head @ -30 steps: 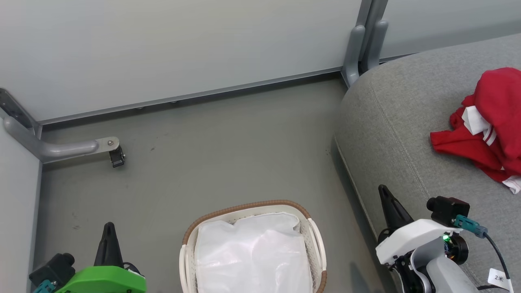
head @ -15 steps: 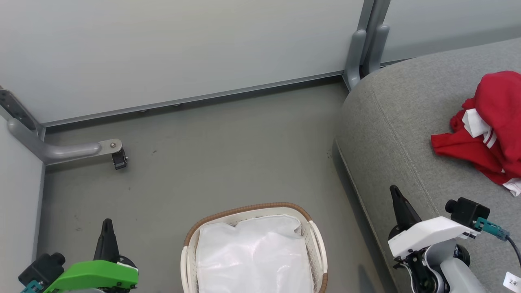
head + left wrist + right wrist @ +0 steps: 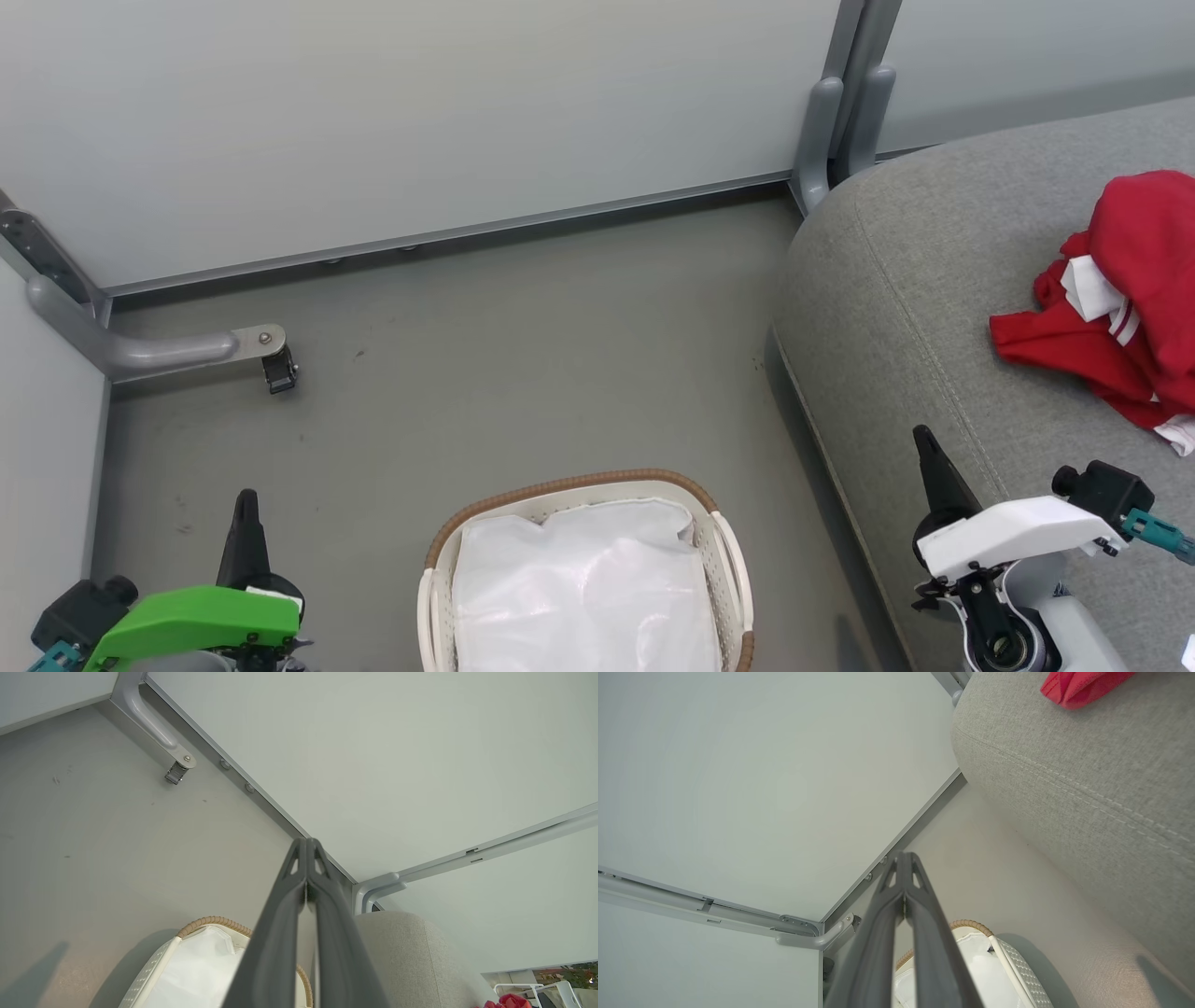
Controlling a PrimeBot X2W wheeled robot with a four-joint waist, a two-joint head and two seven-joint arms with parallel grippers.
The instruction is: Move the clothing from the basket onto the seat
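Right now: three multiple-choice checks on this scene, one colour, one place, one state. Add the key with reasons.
1. What colour is the rim of the basket?
A. brown
B. blue
C. black

2. Where does the clothing lie?
A. in the basket
B. on the seat
C. on the floor

3. How do the left tool and the right tool stand?
A. both open
B. both shut, empty
C. right shut on the clothing

Key:
1 A: a brown woven-look band runs round the cream wall.
2 B: the red heap rests on the grey cushion, and the basket holds a white sheet.
3 B: in each wrist view the fingers press together with nothing between them.
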